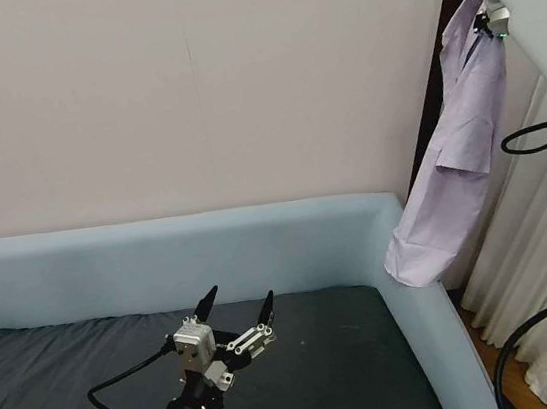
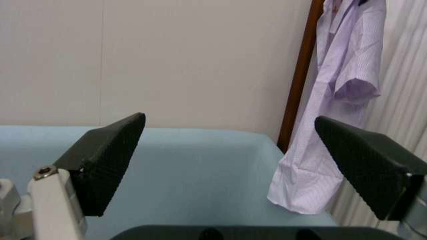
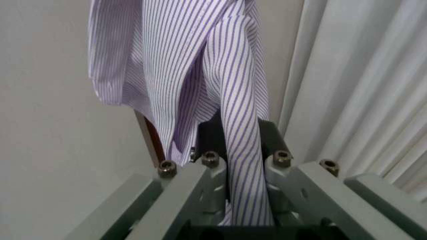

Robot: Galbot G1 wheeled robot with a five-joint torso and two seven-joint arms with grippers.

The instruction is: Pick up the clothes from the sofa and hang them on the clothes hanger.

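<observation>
Right claw [image 1: 490, 25] is clamping a fold of the striped shirt [image 1: 452, 141] up high, probably to drape it on the rack pole [image 1: 432, 93] (left claw [image 1: 240, 295] is hovering wide open, empty, over the sofa [image 1: 209, 253]).

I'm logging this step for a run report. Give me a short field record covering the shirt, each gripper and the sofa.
shirt: purple-striped shirt, hanging down beside the stand, hem near the sofa's arm
right gripper: right gripper raised at the shirt's top, fingers shut on the fabric
left gripper: left gripper low over the sofa seat, fingers open, holding nothing
sofa: sofa light blue, with a dark seat cushion
hooked on stand: cannot tell
backdrop: curtain on the right
</observation>
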